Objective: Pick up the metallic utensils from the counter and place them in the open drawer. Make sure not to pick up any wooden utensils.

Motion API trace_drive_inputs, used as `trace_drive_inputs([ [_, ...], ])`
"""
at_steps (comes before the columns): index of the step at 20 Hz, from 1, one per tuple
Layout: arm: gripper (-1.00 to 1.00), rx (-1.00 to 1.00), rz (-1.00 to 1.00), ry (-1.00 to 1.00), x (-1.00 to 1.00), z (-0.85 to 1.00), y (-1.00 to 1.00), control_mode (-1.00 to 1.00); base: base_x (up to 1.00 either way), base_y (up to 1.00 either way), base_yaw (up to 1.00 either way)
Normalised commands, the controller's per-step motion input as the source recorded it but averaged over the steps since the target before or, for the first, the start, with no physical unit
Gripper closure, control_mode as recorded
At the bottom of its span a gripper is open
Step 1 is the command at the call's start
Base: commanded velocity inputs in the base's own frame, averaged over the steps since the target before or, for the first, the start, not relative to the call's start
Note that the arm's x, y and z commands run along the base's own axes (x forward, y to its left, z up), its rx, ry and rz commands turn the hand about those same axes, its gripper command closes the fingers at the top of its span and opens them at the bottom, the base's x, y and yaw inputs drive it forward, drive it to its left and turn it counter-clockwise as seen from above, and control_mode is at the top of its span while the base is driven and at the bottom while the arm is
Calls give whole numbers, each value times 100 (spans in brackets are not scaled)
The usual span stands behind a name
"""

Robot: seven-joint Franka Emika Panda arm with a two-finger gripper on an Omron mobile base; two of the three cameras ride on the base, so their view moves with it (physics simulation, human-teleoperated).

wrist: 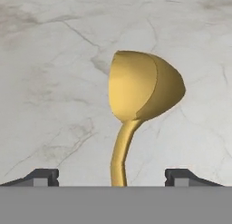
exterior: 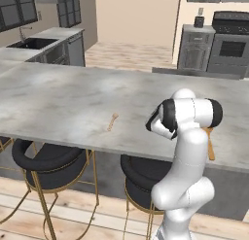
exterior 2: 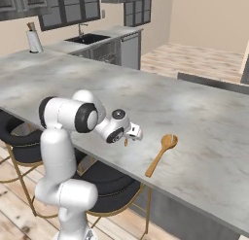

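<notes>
A small gold metal ladle [wrist: 145,85] lies on the pale marbled counter [wrist: 45,60], bowl away from the hand. My gripper [wrist: 116,177] is open, its fingertips [wrist: 43,177] standing wide on either side of the ladle's handle without touching it. In the right base view the gripper [exterior 2: 132,133] hovers low over the counter [exterior 2: 194,112] near its front edge, with a sliver of that ladle [exterior 2: 125,143] under it. A long wooden spoon [exterior 2: 163,154] lies to its right. A thin wooden stick [exterior: 113,121] rests left of the arm. The drawer is out of view.
Black stools with gold legs [exterior: 48,159] [exterior: 146,180] stand below the counter's front edge. A sink [exterior: 31,42] sits on the far left counter, a stove [exterior: 232,47] at the far right. A paper towel roll [exterior 2: 33,40] stands at the back left.
</notes>
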Motion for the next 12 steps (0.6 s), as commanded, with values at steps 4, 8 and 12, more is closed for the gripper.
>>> trace_drive_inputs([
  [4, -100, 0, 0, 0, 47, -46, 0, -100, 0, 0, 0],
  [8, 100, 0, 0, 0, 58, -51, 0, -100, 0, 0, 0],
  [12, 100, 0, 0, 0, 39, -49, 0, -100, 0, 0, 0],
])
